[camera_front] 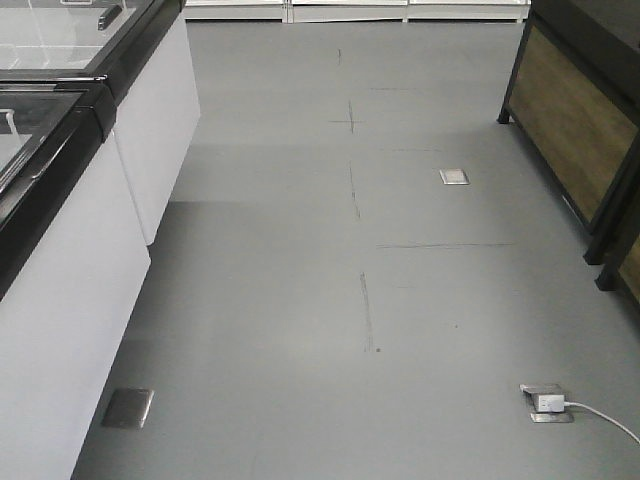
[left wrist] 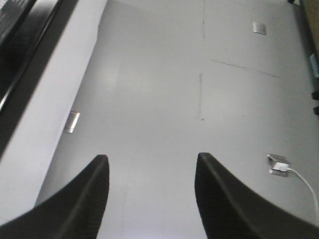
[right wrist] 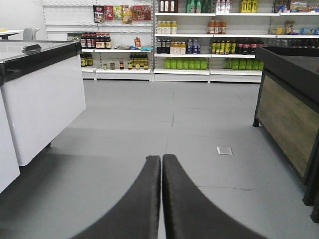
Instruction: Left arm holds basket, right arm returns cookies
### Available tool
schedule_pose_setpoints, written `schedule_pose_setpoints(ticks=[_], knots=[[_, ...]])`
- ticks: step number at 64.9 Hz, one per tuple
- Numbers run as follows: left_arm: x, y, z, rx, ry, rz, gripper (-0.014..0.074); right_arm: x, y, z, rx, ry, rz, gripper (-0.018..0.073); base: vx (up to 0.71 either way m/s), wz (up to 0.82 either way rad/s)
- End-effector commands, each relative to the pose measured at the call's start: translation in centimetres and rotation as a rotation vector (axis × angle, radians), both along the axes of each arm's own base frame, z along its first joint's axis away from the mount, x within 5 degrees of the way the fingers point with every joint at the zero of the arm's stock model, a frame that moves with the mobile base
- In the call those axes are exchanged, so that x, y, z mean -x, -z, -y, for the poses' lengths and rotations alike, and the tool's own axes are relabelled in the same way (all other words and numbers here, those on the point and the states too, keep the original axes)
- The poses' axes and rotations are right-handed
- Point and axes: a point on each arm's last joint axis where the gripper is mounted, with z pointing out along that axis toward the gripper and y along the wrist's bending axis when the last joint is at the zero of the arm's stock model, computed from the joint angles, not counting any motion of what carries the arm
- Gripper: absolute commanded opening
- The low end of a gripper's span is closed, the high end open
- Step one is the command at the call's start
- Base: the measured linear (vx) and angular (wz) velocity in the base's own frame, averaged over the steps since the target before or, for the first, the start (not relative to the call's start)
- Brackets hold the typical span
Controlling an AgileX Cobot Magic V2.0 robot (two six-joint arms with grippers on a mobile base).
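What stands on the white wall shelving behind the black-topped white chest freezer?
Rows of mixed bottles, small jars, green bottles lowest, hanging snack packets top left. The freezer hides the shelving's lower left.

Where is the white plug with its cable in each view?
Front view: white plug, bottom right on the floor.
Left wrist view: lower right, near the edge.
Right wrist view: not in it.
Shared landmark: the far metal floor plate, in all three.
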Motion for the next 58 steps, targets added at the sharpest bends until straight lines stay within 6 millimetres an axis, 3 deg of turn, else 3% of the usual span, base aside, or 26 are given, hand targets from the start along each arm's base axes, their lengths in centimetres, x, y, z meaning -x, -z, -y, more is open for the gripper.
schedule_pose_setpoints(ticks=[1, 12, 27, 43, 58], knots=[[-2.0, -2.6, 0.5, 0.064, 0.036, 0.04, 0.038, 0.1, -0.6, 0.0, -0.003, 0.0, 0.08, -0.0008, 0.0, 0.0], [-3.9, -5.0, -0.4, 0.132, 0.014, -0.036, 0.0379, 0.1, -0.6, 0.0, -0.003, 0.0, 0.08, -0.0008, 0.0, 0.0], [-1.8, -8.9, -4.1, 0.242, -0.226, 0.089, 0.0357, 0.1, -0.6, 0.0, -0.003, 0.0, 0.08, -0.0008, 0.0, 0.0], [0.0, -9.5, -7.4, 0.315, -0.311, 0.112, 0.0349, 0.1, -0.6, 0.0, -0.003, 0.0, 0.08, -0.0008, 0.0, 0.0], [1.5, -9.7, -11.2, 0.337, -0.508, 0.185, 0.0349, 0.1, -0.6, 0.0, -0.003, 0.0, 0.08, -0.0008, 0.0, 0.0]])
